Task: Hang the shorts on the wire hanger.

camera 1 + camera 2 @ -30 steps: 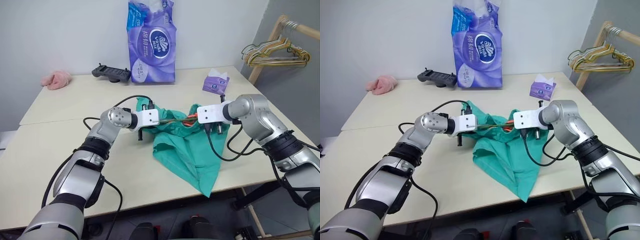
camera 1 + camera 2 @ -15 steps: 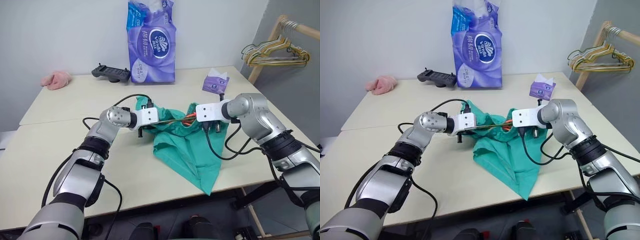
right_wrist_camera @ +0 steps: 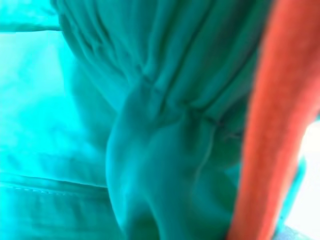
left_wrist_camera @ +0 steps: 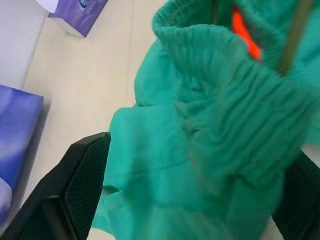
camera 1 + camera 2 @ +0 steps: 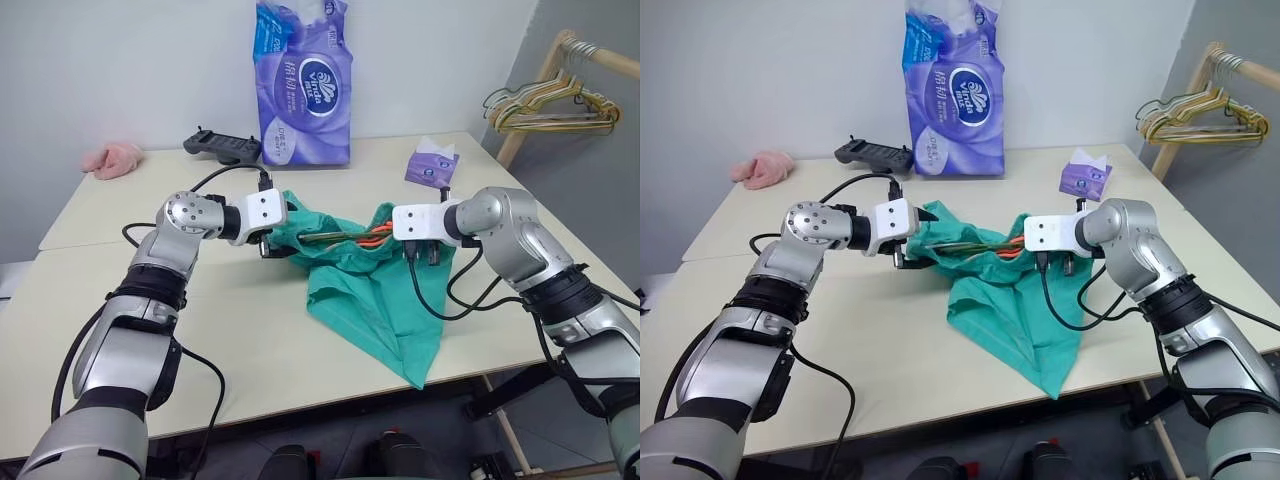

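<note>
While the right gripper [image 5: 392, 226] pinches the teal-green fabric shorts [image 5: 375, 290] on the pale table [image 5: 120, 300], the left gripper [image 5: 283, 243] – jaws wide – should re-grip the waistband beside the thin olive-grey wire hanger [image 5: 325, 238] threaded through it.

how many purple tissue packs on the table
2. The tall pack stands at the table's back edge, beside the controller; the small box lies nearer the right gripper.

Matt cloth shorts [image 5: 372, 300] — gathered waistband
</note>
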Available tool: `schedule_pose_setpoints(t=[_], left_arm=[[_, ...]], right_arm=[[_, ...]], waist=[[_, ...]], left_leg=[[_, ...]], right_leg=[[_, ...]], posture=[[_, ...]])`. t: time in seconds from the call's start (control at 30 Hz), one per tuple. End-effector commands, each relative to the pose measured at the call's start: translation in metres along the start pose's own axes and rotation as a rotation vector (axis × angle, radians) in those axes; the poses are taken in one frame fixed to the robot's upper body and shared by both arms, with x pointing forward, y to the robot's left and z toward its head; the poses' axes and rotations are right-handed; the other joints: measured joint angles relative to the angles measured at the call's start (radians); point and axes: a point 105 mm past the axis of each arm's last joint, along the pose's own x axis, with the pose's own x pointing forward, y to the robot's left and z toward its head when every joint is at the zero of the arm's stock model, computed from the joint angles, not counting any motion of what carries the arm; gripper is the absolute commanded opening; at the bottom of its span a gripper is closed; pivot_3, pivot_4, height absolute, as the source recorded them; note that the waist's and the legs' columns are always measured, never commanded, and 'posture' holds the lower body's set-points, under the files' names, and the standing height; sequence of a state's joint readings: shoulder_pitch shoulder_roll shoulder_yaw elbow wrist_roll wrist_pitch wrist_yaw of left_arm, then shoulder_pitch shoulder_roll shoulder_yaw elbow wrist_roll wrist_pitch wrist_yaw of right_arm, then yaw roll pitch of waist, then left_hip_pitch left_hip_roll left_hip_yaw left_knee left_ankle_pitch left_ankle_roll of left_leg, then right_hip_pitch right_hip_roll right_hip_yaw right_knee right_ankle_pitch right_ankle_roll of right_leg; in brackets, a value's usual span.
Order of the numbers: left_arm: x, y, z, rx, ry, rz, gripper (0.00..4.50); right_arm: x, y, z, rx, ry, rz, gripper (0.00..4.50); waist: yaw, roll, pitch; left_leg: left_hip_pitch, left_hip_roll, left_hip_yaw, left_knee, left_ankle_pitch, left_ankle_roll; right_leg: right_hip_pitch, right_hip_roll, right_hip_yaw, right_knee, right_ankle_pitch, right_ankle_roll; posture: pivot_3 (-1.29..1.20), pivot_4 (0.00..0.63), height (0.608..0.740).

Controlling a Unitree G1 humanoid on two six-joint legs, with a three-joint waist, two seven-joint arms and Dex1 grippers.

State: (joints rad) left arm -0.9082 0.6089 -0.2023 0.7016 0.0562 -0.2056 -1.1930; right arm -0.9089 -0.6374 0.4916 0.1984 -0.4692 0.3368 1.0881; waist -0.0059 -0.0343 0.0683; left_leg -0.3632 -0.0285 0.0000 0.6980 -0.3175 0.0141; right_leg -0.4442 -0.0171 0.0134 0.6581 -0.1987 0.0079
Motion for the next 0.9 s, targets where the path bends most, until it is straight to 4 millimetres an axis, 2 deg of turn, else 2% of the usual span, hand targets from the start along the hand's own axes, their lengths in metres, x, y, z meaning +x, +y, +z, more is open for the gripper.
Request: schedule_pose_setpoints(t=[0.03, 0.13, 0.27, 0.43, 0.53, 0.63, 0.77, 0.9], left_arm=[[-0.016, 0.008, 0.033, -0.041, -0.150, 0.020, 4.48], [-0.026, 0.007, 0.052, -0.155, -0.252, 0.018, 4.48], [-0.036, -0.001, 0.060, -0.259, -0.300, 0.015, 4.48], [-0.042, -0.016, 0.045, -0.349, -0.279, 0.047, 4.48], [-0.043, -0.018, 0.042, -0.375, -0.283, 0.084, 4.48], [-0.038, -0.016, 0.048, -0.421, -0.366, 0.185, 4.48], [-0.017, -0.031, 0.076, -0.498, -0.517, 0.243, 4.48], [-0.001, -0.042, 0.102, -0.524, -0.607, 0.260, 4.48]], right_arm=[[-0.009, -0.014, -0.006, 0.034, -0.007, -0.060, 0.00], [-0.009, -0.011, -0.014, 0.073, -0.001, -0.056, 0.00], [-0.011, -0.007, -0.018, 0.142, -0.021, -0.049, 0.00], [-0.015, 0.012, -0.025, 0.288, -0.080, -0.012, 0.00], [-0.018, 0.018, -0.024, 0.395, -0.121, -0.001, 0.00], [-0.023, 0.018, -0.023, 0.556, -0.191, -0.025, 0.00], [-0.032, 0.013, -0.022, 0.843, -0.284, -0.104, 0.00], [-0.037, 0.013, -0.027, 1.031, -0.320, -0.187, 0.00]], waist=[[0.000, 0.000, 0.000], [-0.002, 0.001, 0.000], [-0.003, 0.001, 0.001], [-0.001, 0.002, 0.001], [0.001, 0.002, 0.002], [0.004, 0.002, 0.002], [0.008, 0.002, 0.001], [0.011, 0.002, 0.001]], left_leg=[[0.000, 0.000, 0.000, 0.000, 0.000, 0.000], [0.000, 0.000, 0.000, 0.000, 0.000, 0.000], [0.000, 0.000, 0.000, 0.000, 0.000, 0.000], [0.001, 0.000, -0.001, 0.000, 0.000, 0.000], [0.001, 0.000, -0.001, 0.000, 0.000, 0.000], [0.001, 0.000, -0.001, 0.000, 0.000, 0.000], [0.001, 0.000, -0.001, 0.000, 0.000, 0.000], [0.002, 0.000, -0.002, 0.000, 0.000, 0.000]], right_leg=[[0.000, 0.000, 0.000, 0.000, 0.000, 0.000], [0.000, 0.000, 0.000, 0.000, 0.000, 0.000], [0.000, 0.000, 0.001, 0.000, 0.000, 0.000], [0.000, 0.000, 0.001, 0.000, 0.000, 0.000], [0.001, 0.000, 0.001, 0.000, 0.000, 0.000], [0.001, 0.000, 0.001, 0.000, 0.000, 0.000], [0.002, -0.001, 0.000, -0.001, 0.000, 0.000], [0.002, -0.001, 0.000, 0.000, 0.000, 0.000]], posture=[[0.02, 0.050, 0.740], [0.02, 0.051, 0.740], [0.02, 0.052, 0.740], [0.02, 0.056, 0.740], [0.03, 0.053, 0.740], [0.02, 0.055, 0.740], [0.02, 0.050, 0.740], [0.02, 0.041, 0.740]])
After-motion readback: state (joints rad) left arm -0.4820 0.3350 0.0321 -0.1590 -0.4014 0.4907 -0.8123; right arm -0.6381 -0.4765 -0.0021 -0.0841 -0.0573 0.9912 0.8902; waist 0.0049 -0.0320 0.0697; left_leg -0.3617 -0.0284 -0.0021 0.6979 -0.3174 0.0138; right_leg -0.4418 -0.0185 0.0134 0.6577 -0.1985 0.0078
